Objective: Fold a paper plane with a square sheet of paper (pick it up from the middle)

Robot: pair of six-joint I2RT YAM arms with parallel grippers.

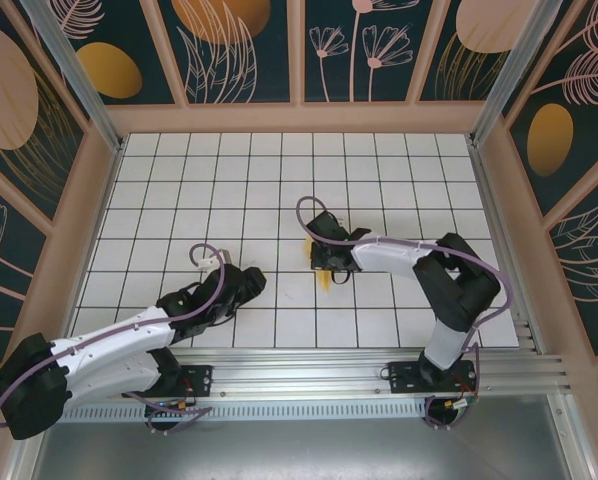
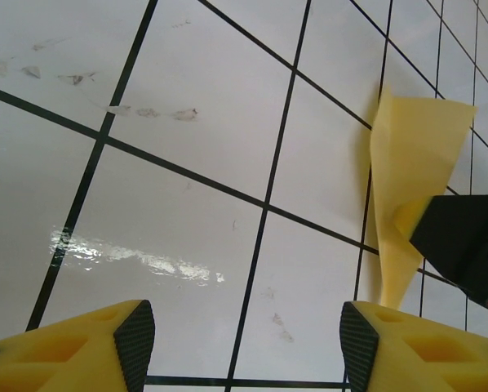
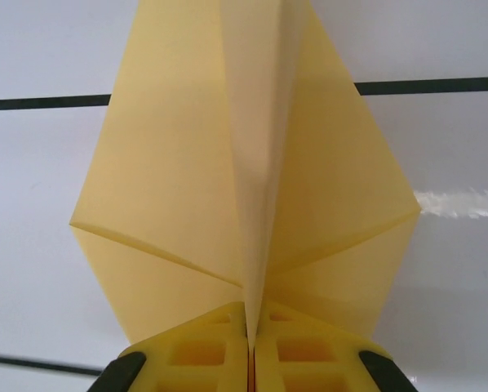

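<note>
Where the right gripper closes, we see its two yellow ribbed fingers pressed flat against each other, clamping the raised centre crease of the pale-yellow folded paper plane. From that pinch the paper spreads away from the wrist camera in two flat wings, one on each side of the crease, each crossed by a diagonal fold line. In the overhead view we find the same gripper near the middle of the white tiled tabletop with black grid lines. A short strip of the yellow plane pokes out from under it toward the near edge. We cannot tell whether the paper touches the tiles.

The left gripper sits a couple of tiles to the left, apart from the paper. Its wrist view shows the yellow, black-padded fingers spread wide above bare tile, with nothing between them. Up and to the right in that view, the plane stands tilted, partly covered by the black body of the right gripper.

Dark wall panels painted with pale leaves and orange ovals enclose the table.
</note>
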